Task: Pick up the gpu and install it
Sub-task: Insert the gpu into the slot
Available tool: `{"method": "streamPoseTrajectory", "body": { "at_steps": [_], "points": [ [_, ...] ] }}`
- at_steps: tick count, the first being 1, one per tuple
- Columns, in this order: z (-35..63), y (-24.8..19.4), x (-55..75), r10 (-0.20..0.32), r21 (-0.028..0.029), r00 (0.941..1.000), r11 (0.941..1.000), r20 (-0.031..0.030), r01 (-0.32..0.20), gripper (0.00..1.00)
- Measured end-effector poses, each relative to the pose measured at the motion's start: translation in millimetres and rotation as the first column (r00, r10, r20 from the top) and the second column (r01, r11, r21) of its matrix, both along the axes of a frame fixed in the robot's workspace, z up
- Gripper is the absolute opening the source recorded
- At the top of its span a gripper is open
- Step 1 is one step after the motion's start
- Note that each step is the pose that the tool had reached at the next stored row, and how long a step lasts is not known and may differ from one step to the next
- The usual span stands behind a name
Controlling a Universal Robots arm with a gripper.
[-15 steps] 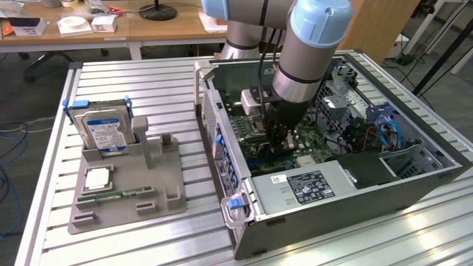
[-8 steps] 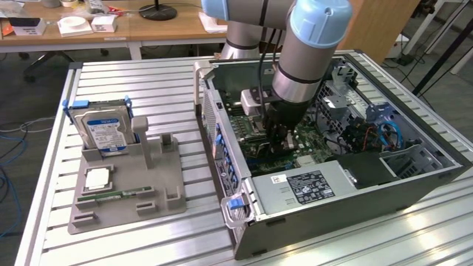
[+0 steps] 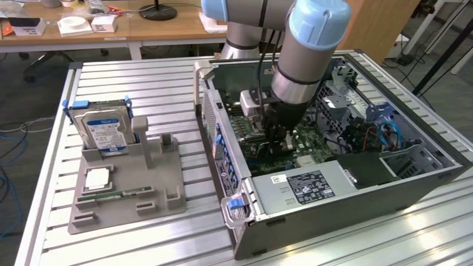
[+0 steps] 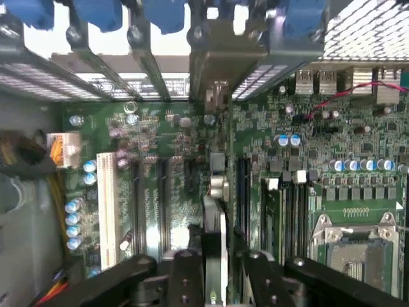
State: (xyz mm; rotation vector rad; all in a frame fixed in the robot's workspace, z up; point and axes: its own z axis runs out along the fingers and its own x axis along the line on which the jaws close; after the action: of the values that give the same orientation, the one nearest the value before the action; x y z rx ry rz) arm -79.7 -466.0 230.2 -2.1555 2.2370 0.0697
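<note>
My gripper [image 3: 278, 138] is down inside the open computer case [image 3: 355, 205], over the green motherboard [image 4: 160, 141]. In the wrist view the gpu [image 4: 215, 224] appears edge-on as a thin card, with the black fingers [image 4: 185, 278] closed against both of its faces. It runs from the gripper [image 4: 220, 275] toward the case's rear wall, where its metal end [image 4: 217, 96] meets the slot openings. The card stands upright over the dark expansion slots beside the white slot [image 4: 107, 204]. I cannot tell whether its edge is seated in a slot.
A grey fixture tray [image 3: 166, 183] at the exterior view's left holds a silver hard drive [image 3: 103, 124], a processor chip [image 3: 97, 178] and a memory stick [image 3: 114, 194]. Inside the case lie the power supply [image 3: 310, 185], blue cables [image 3: 388, 133] and the processor socket [image 4: 358, 249].
</note>
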Motion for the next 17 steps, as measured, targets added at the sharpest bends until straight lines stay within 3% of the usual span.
{"method": "streamPoseTrajectory", "body": {
  "at_steps": [3, 5, 6, 9, 15, 17],
  "points": [
    [1.0, -0.4, 0.2, 0.001, -0.0022, 1.0000, 1.0000, -0.0009, -0.001, 0.45],
    [1.0, -0.4, 0.2, 0.001, -0.0022, 1.0000, 1.0000, -0.0010, -0.001, 0.45],
    [1.1, -0.4, 0.2, 0.001, -0.0023, 1.0000, 1.0000, -0.0010, -0.001, 0.51],
    [6.6, -0.4, 0.2, 0.001, -0.0012, 1.0000, 1.0000, -0.0011, -0.001, 0.51],
    [31.8, -0.2, 0.3, 0.001, -0.0007, 1.0000, 1.0000, -0.0010, -0.001, 0.51],
    [35.2, 3.4, 0.3, 0.000, -0.0009, 1.0000, 1.0000, -0.0009, 0.000, 0.51]
  ]
}}
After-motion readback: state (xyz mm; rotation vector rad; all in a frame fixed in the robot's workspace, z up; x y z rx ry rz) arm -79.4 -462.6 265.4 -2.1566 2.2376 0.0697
